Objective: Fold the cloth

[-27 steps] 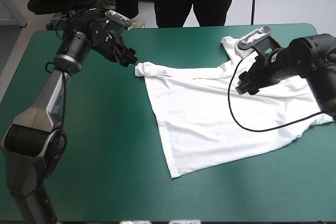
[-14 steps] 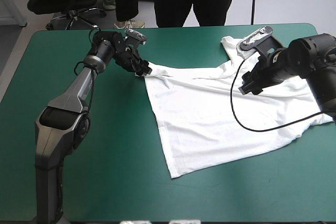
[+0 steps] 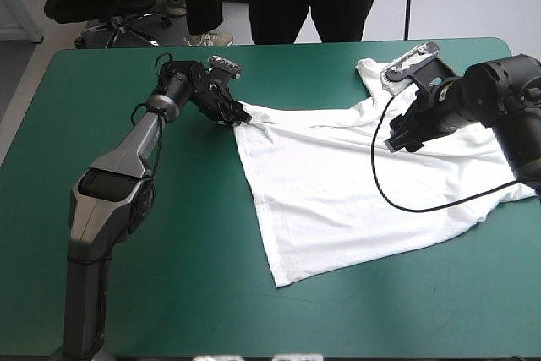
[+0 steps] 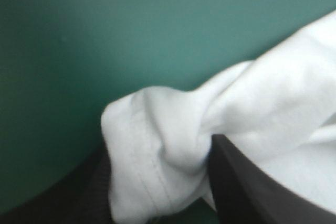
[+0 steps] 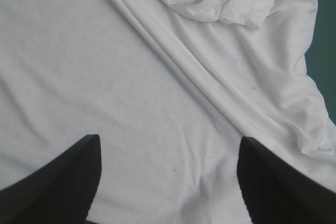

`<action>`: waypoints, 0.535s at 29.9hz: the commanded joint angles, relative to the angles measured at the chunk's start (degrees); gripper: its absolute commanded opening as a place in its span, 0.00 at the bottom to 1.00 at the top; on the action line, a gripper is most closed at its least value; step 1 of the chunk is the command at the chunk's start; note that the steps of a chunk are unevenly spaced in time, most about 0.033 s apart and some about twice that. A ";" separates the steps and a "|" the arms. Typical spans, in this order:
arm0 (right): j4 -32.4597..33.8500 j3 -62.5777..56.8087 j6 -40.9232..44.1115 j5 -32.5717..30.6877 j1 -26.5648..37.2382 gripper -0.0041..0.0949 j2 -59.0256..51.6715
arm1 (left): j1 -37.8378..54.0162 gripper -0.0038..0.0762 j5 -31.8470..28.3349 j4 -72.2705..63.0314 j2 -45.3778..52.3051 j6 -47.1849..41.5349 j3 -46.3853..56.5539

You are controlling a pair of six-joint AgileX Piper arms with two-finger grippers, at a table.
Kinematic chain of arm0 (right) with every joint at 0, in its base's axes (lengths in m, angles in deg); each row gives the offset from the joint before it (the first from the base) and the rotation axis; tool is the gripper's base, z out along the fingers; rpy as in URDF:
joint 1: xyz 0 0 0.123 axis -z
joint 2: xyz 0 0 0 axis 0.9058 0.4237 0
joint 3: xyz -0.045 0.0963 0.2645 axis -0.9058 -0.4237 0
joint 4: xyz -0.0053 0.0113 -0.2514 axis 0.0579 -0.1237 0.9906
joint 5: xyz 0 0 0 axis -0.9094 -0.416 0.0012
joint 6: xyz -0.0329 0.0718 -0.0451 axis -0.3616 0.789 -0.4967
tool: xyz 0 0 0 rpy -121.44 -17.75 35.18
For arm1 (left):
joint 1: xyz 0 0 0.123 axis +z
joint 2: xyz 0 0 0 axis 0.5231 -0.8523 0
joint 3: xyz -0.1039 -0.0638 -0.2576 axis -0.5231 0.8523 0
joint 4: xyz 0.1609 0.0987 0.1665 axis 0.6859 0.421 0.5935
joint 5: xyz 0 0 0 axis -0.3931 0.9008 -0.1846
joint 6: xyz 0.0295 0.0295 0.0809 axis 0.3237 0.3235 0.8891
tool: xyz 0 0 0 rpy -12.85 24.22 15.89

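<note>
The white T-shirt (image 3: 338,183) lies mostly spread on the teal-green cover, wrinkled along its far side. My left gripper (image 3: 239,116) is closing on the shirt's far left corner, a bunched sleeve (image 4: 163,150) between its black fingers (image 4: 247,182). Over the shirt's right part hovers my right gripper (image 3: 400,141), its fingers (image 5: 58,177) wide apart with only flat white cloth (image 5: 157,93) beneath and nothing between them. A folded sleeve (image 5: 226,1) lies ahead of the right gripper.
Bare teal-green cover (image 3: 169,276) stretches left of the shirt and along the near edge. The shirt's right hem reaches close to the table's right edge (image 3: 528,196).
My left arm has swung in toward the shirt, bringing its open fingers down around the sleeve. The right gripper has barely moved.
</note>
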State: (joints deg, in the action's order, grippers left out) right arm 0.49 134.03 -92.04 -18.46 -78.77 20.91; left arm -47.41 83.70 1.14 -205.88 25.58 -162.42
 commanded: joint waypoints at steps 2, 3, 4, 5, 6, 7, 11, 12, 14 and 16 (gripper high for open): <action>0.00 1.07 -3.36 2.13 -0.01 0.72 -2.09 | -0.26 0.27 -0.80 -1.96 3.08 -0.01 -1.54; 0.00 0.98 -4.57 1.99 -0.01 0.72 -2.09 | -0.26 0.22 -0.50 -2.06 3.08 -0.01 -1.54; 0.00 0.94 -5.53 1.89 -0.01 0.72 -2.09 | -0.26 0.13 -0.34 -2.11 3.08 -0.49 -1.54; 0.00 0.49 -6.17 1.89 -0.01 0.72 -2.09 | -0.26 0.08 -0.07 -2.22 3.08 -0.69 -1.54; 0.00 0.17 -6.53 1.89 -0.01 0.72 -2.09 | -0.26 0.02 -0.09 -2.36 3.08 -0.98 -1.54; -0.57 -0.66 -7.61 1.89 -0.01 0.71 -2.09 | -0.26 0.03 -0.09 -2.36 3.08 -1.37 -1.54; -7.22 -5.05 -12.32 1.62 -0.01 0.69 -2.09 | -0.26 0.03 1.96 -2.36 3.08 -2.66 -1.54; -8.96 -6.50 -12.94 1.36 -0.10 0.69 -2.09 | -0.16 0.03 2.72 -2.36 3.08 -2.66 -1.54; -12.19 -9.12 -14.83 0.76 -1.42 0.67 -2.20 | 0.01 0.03 4.15 -2.36 3.08 -2.66 -1.54; -12.91 -11.19 -15.35 0.51 -4.64 0.65 -2.58 | 0.41 0.03 5.08 -2.72 3.08 -2.66 -1.54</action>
State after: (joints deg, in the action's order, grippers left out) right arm -9.20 124.00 -105.29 -18.70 -80.37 20.91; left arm -47.35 86.01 -1.34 -206.05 23.48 -162.72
